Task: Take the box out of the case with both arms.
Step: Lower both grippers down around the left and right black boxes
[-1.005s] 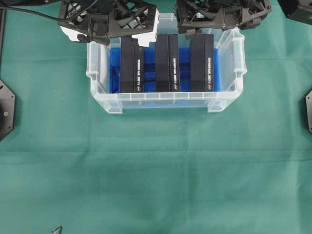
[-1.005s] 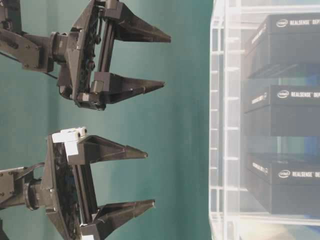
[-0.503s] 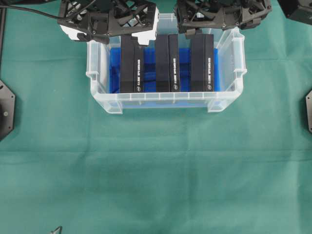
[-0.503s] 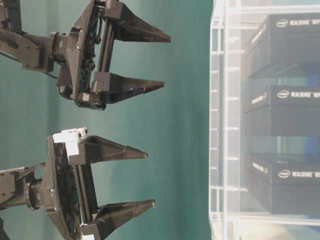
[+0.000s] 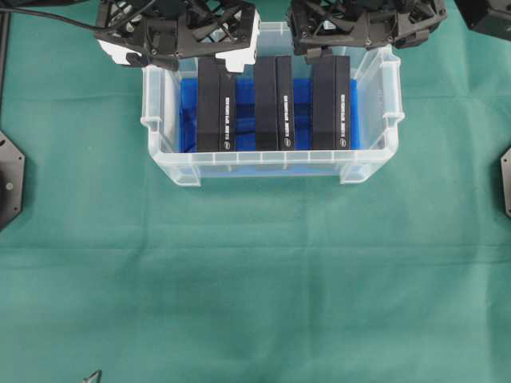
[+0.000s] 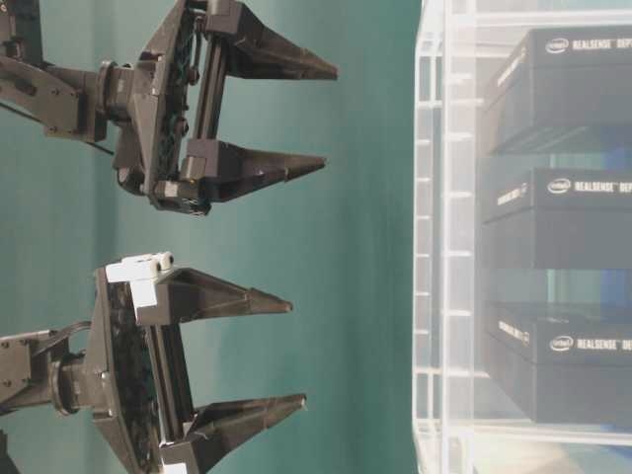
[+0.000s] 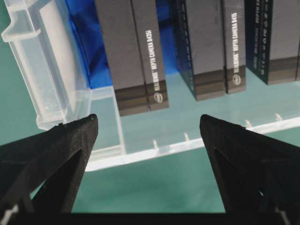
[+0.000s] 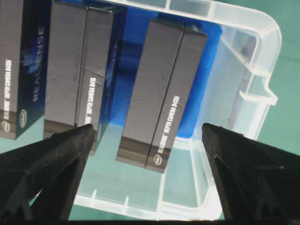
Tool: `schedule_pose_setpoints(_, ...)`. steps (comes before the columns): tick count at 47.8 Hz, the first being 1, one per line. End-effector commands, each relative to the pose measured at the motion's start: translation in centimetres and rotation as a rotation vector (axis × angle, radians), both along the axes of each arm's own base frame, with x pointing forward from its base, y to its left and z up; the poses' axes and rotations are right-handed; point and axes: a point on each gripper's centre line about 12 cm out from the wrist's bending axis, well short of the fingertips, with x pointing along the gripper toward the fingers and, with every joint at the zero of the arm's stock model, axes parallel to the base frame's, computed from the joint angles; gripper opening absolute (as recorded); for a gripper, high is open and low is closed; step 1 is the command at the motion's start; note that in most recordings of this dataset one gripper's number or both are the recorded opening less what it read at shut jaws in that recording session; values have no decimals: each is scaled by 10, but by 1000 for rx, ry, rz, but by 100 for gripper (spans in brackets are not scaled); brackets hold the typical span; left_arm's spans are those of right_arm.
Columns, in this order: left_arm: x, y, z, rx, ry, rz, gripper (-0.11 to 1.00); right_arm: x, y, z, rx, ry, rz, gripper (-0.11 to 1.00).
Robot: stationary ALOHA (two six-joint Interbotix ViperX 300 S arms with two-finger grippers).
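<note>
The case (image 5: 271,164), a clear tub with a blue liner (image 5: 304,89), holds three black boxes on edge: left (image 5: 214,108), middle (image 5: 274,104), right (image 5: 330,102). My left gripper (image 5: 180,46), with white blocks, hangs open and empty over the case's far left corner. Over the far right part my right gripper (image 5: 363,33) is open too. The table-level view shows both, left (image 6: 296,354) and right (image 6: 330,118), short of the case wall (image 6: 444,247). The left wrist view frames the left box (image 7: 133,56) between its fingers (image 7: 147,119). The right wrist view (image 8: 147,126) frames the right box (image 8: 161,89).
Green cloth (image 5: 255,287) covers the table in front of the case. Black round bases sit at the left edge (image 5: 9,179) and right edge (image 5: 505,182). A small dark object (image 5: 93,375) lies at the near left.
</note>
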Motion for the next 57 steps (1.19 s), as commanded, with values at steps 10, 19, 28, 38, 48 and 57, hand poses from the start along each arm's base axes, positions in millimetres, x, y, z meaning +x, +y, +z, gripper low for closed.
schedule_pose_setpoints(10,-2,2,10,12,-30,4,86,-2,1,11,-9,-20,2,95)
schedule_pose_setpoints(19,-2,3,11,12,-32,5,86,-3,1,10,-8,-18,2,95)
schedule_pose_setpoints(28,-2,3,10,12,-30,7,86,-3,1,10,-8,-18,0,95)
schedule_pose_setpoints(38,-2,3,8,11,-24,7,86,-3,1,9,-7,-15,0,95)
schedule_pose_setpoints(48,-2,3,5,9,-17,7,86,-3,1,5,-4,-8,1,95)
schedule_pose_setpoints(57,-2,6,-1,28,-11,13,86,-4,3,-6,0,6,0,95)
